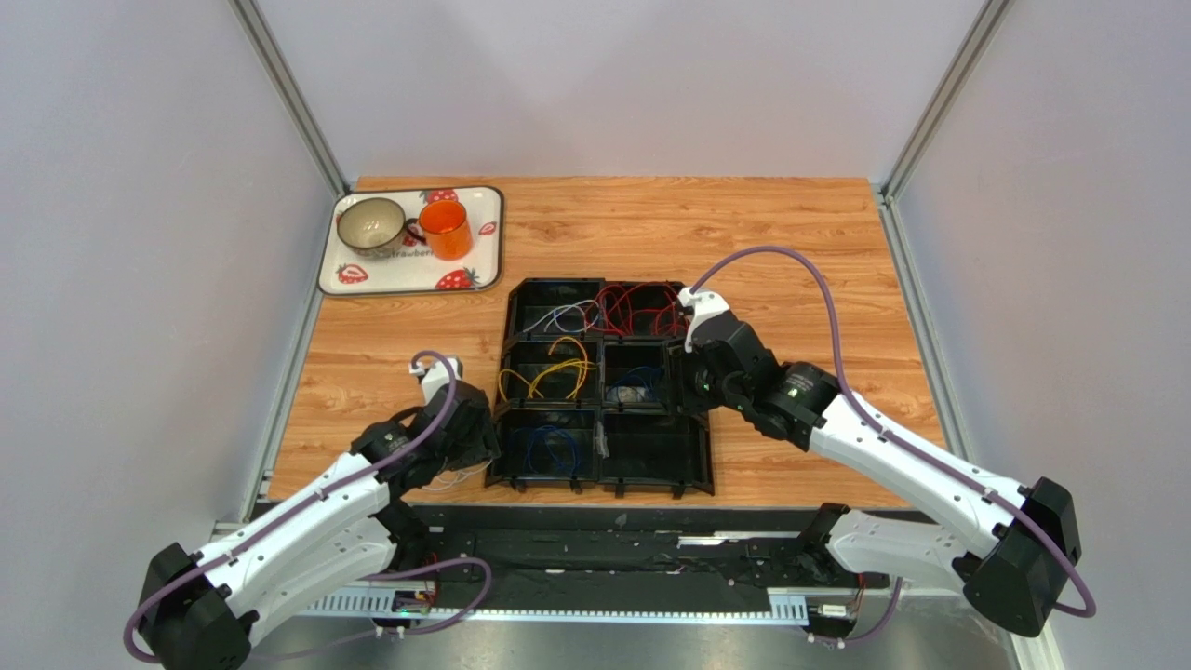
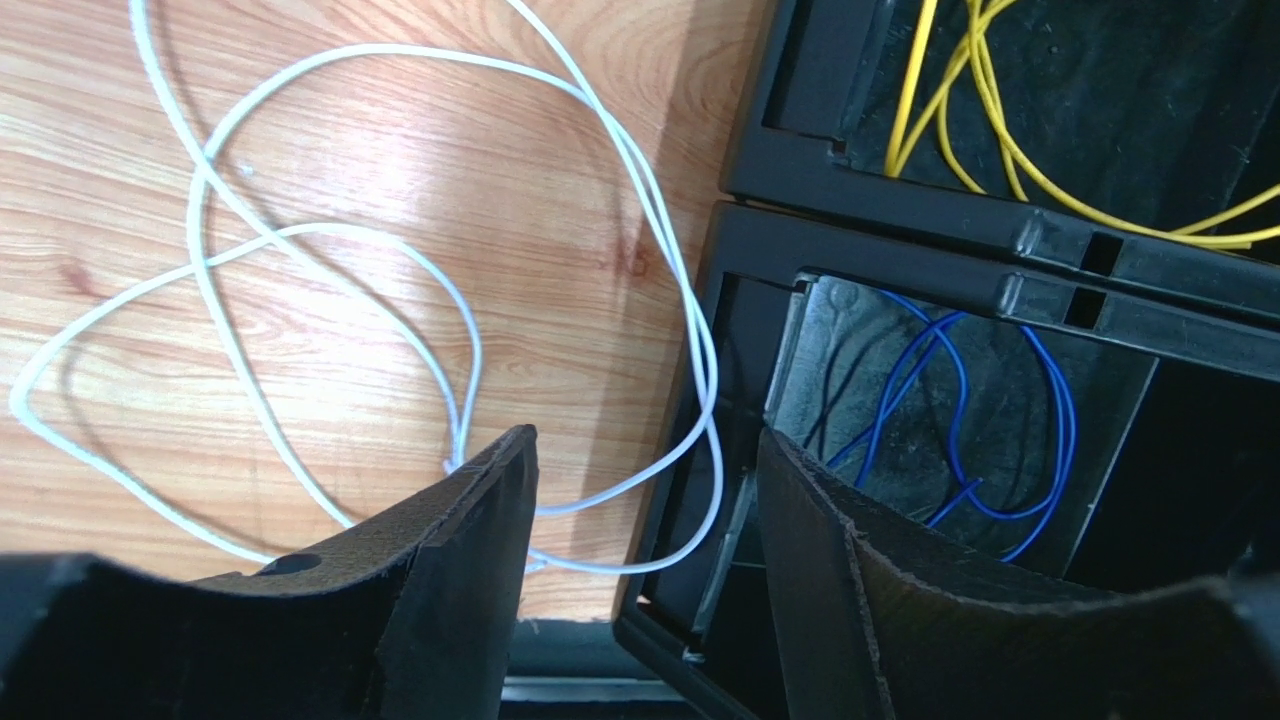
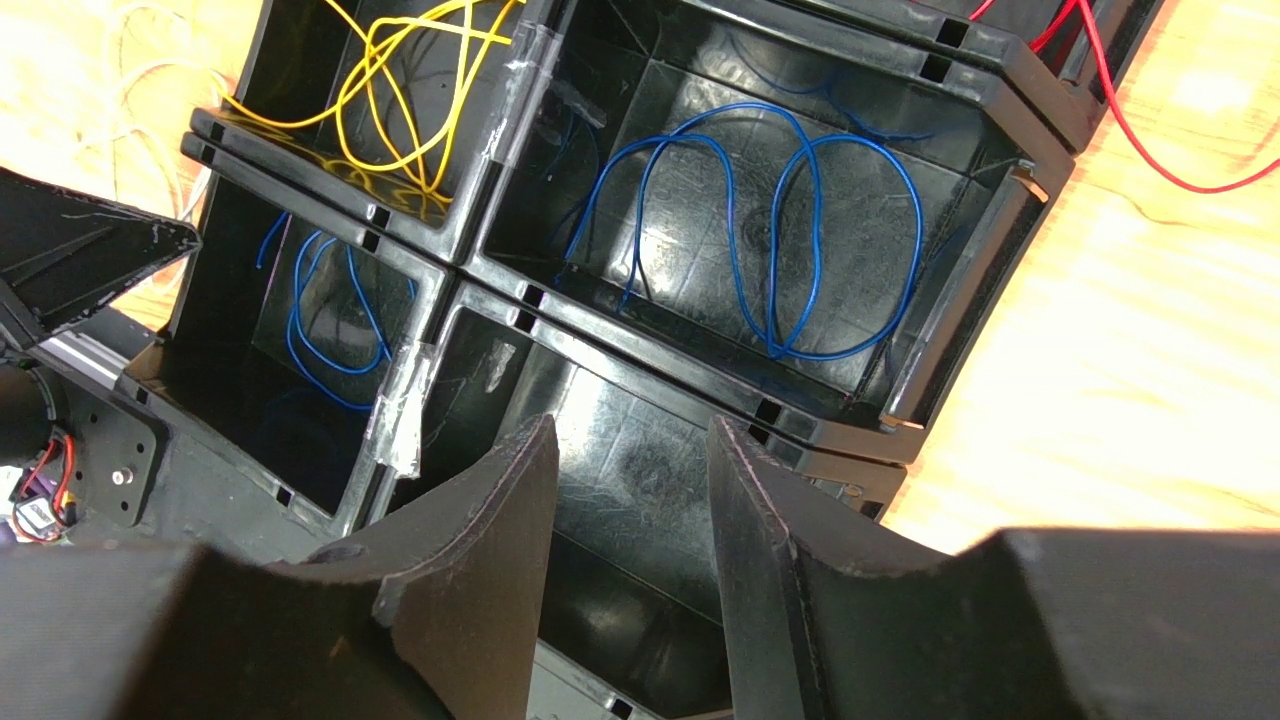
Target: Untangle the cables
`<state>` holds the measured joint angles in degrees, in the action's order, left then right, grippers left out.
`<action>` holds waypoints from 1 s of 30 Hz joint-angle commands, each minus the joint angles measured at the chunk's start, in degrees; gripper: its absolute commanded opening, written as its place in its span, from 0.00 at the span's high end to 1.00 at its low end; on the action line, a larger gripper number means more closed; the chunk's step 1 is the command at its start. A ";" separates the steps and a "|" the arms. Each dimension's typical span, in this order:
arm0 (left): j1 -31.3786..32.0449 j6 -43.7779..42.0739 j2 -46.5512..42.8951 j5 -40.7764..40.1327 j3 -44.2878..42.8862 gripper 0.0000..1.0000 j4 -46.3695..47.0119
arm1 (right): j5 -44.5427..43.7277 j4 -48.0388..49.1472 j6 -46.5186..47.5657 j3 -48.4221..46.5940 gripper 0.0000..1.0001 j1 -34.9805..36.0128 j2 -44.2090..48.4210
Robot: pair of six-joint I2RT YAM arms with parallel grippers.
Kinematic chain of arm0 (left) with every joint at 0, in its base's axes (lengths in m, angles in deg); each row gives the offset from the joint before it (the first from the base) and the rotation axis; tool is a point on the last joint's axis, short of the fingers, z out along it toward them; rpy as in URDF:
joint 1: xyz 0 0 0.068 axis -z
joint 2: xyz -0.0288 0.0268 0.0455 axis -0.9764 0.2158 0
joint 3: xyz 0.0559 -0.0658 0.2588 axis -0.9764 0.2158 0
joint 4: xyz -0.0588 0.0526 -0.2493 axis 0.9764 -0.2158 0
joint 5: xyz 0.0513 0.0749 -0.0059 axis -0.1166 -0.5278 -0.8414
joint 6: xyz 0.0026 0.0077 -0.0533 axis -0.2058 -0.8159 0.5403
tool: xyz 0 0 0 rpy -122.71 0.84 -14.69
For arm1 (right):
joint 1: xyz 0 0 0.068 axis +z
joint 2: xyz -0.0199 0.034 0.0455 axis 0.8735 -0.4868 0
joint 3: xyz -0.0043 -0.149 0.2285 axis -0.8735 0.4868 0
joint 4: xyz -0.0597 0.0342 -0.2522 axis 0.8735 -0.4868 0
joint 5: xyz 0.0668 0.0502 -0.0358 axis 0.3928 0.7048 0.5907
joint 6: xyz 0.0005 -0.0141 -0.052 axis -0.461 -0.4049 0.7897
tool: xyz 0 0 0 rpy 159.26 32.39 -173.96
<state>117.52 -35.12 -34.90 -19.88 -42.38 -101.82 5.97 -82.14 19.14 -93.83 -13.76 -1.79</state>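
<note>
A black six-compartment organizer (image 1: 604, 485) sits mid-table. It holds red cables (image 1: 636, 303), yellow cables (image 1: 550, 370) and blue cables (image 1: 559, 450). A white cable (image 2: 226, 300) lies looped on the wood left of the organizer, with one loop draped over its edge. My left gripper (image 2: 643, 438) is open and empty, low over that loop at the organizer's near-left corner (image 1: 468, 430). My right gripper (image 3: 631, 428) is open and empty above a bare compartment, beside one holding a blue cable (image 3: 751, 225). It sits at the organizer's right side (image 1: 688, 377).
A strawberry-print tray (image 1: 482, 244) at the back left carries a beige cup (image 1: 371, 224) and an orange mug (image 1: 445, 229). In the right wrist view, a red cable (image 3: 1120, 105) trails over the organizer's rim onto the wood. Grey walls enclose the table.
</note>
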 commanded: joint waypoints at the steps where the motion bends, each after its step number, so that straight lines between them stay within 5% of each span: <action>1: -0.08 -1.64 -1.16 0.00 1.17 0.38 5.14 | 0.18 2.39 -0.48 0.19 0.55 0.26 -0.14; 21: 0.00 -0.76 -1.42 -0.09 2.66 0.73 5.40 | 0.09 1.95 -0.13 -0.52 0.55 0.26 -1.55; 25: -0.08 -0.50 -1.69 -0.17 2.58 0.92 5.23 | -0.17 1.60 0.14 -0.69 0.55 0.26 -1.72; 30: 0.00 -0.85 -1.87 -0.18 2.40 1.00 5.32 | -0.26 1.25 0.23 -0.87 0.55 0.26 -1.63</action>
<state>117.52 -35.71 -35.99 -19.60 -40.00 -96.88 5.97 -82.10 19.16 -93.80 -13.76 -3.50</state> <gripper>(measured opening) 0.010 0.451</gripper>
